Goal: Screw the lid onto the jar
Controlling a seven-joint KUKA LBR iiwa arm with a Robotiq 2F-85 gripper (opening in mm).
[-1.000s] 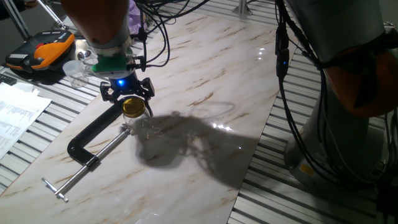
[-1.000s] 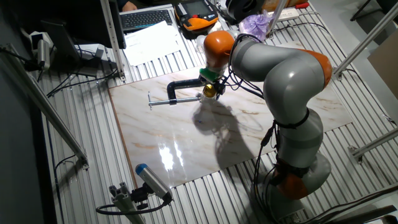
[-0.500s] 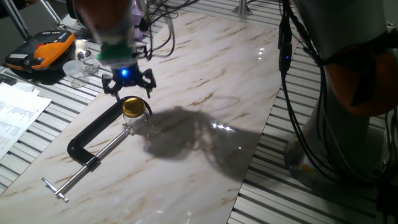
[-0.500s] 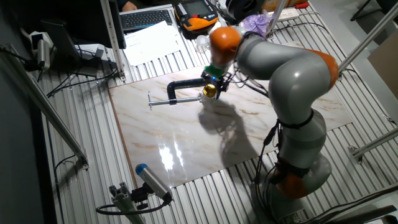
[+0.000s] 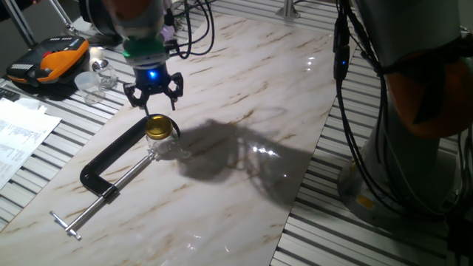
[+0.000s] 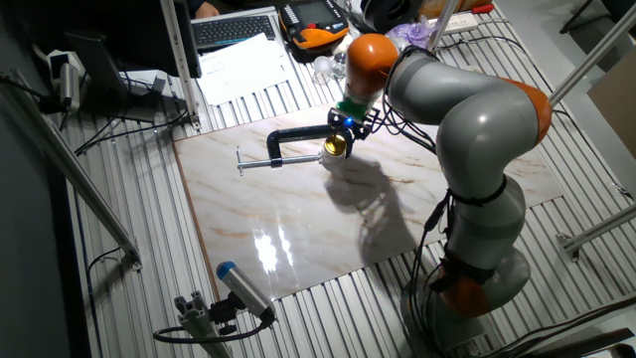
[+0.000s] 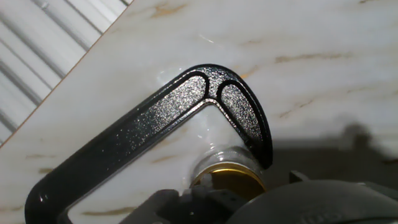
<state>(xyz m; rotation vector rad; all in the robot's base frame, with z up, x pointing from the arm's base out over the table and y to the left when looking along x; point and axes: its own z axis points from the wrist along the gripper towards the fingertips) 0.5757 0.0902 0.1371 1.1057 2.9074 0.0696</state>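
My fingers (image 5: 153,97) hang spread apart and empty just above the lid (image 5: 157,127), which sits on the mouth of the jar (image 5: 164,145); the jar stands on the marble tabletop (image 5: 244,89) near its left edge, pinched in the jaw of a black clamp (image 5: 111,159) whose screw bar runs out toward the tabletop's near-left corner. In the other fixed view the gold lid (image 6: 336,146) shows just under my hand (image 6: 345,119), beside the end of the clamp (image 6: 288,136). My own camera shows the clamp's curved frame (image 7: 155,124) wrapping round the clear jar (image 7: 214,158), with the lid (image 7: 229,179) partly hidden at the bottom of the picture by my own body. I judge the lid is on but I cannot tell how tight it is, and the turning is done: I should close my empty fingers above the lid and move away without pushing sideways, since the clamp grips only the glass and a sideways shove could tip or slide it. I should keep clear of the clamp's arm, which lies close to the lid.
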